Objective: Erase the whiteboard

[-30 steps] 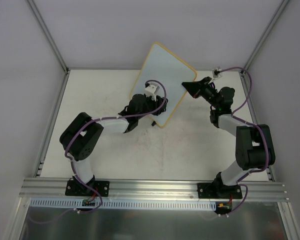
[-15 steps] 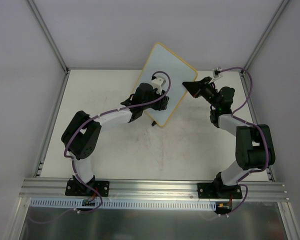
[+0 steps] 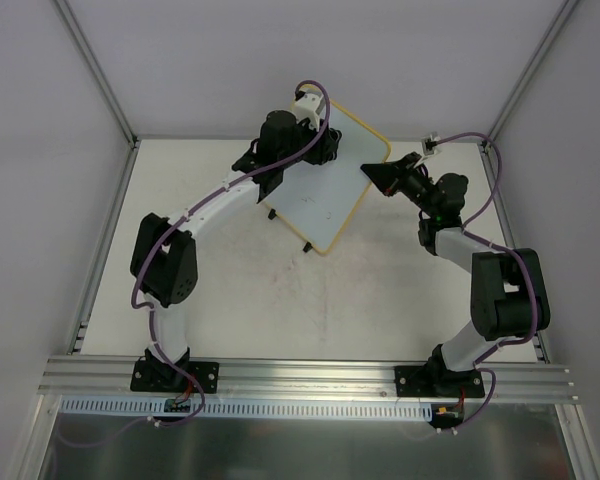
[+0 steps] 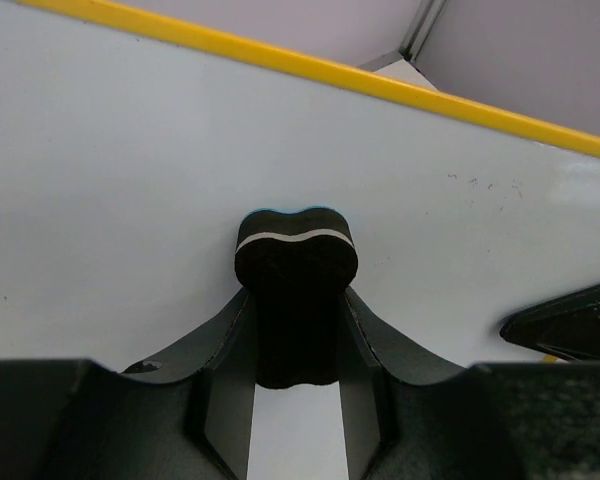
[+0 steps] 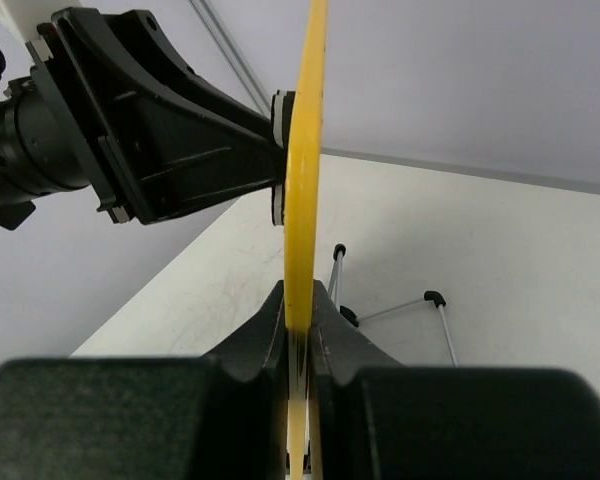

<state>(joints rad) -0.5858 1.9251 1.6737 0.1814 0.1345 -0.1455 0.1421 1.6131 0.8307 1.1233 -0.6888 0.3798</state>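
Observation:
The whiteboard (image 3: 325,195) stands tilted at the back of the table, its face white inside a yellow frame (image 4: 380,80). My right gripper (image 3: 373,172) is shut on its right edge, and that edge (image 5: 305,150) runs straight between the jaws. My left gripper (image 4: 297,300) is shut on a black eraser (image 4: 296,262) with a white stripe, pressed flat on the board near its far top edge. In the top view the left gripper (image 3: 315,138) sits over the board's upper corner. The board's face (image 4: 130,170) shows a few small dark marks.
The board's thin wire feet (image 5: 432,300) with black tips hang over the white tabletop (image 3: 230,290). Grey walls and metal posts close the back and sides. An aluminium rail (image 3: 310,375) runs along the near edge by the arm bases.
My left arm has stretched out and carried the eraser from the board's lower left up to its far top edge. The right gripper and the board have stayed put.

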